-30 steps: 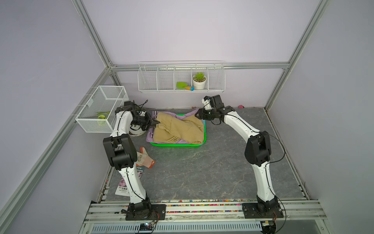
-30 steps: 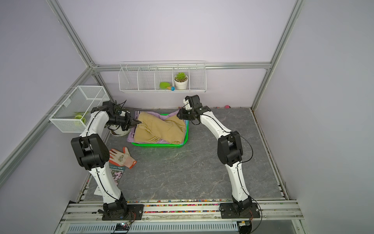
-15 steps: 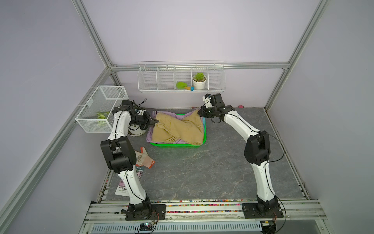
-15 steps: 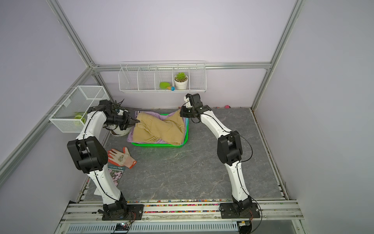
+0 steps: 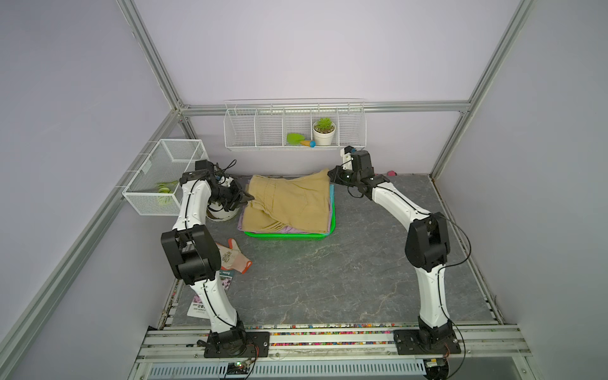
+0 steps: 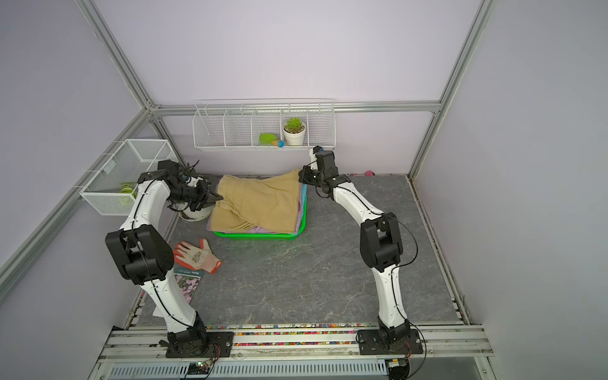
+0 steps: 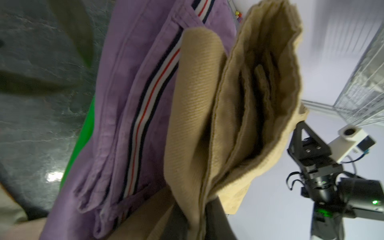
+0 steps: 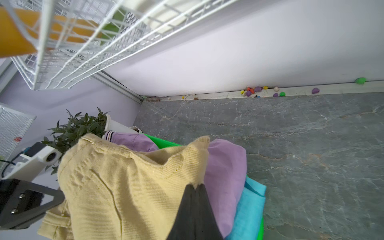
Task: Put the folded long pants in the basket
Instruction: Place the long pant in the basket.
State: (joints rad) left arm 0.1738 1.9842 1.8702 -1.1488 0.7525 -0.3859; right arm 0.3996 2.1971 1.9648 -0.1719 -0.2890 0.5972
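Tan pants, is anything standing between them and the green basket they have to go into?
Nothing visible blocks them. The tan pants already lie over the green basket, on top of the lilac pants and teal pants stacked in it. The right gripper is pinching their far corner, holding it raised.

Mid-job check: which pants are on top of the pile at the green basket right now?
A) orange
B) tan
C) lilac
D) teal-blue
B: the tan pants lie uppermost over the basket, with only edges of the lilac pants and teal pants showing beneath them.
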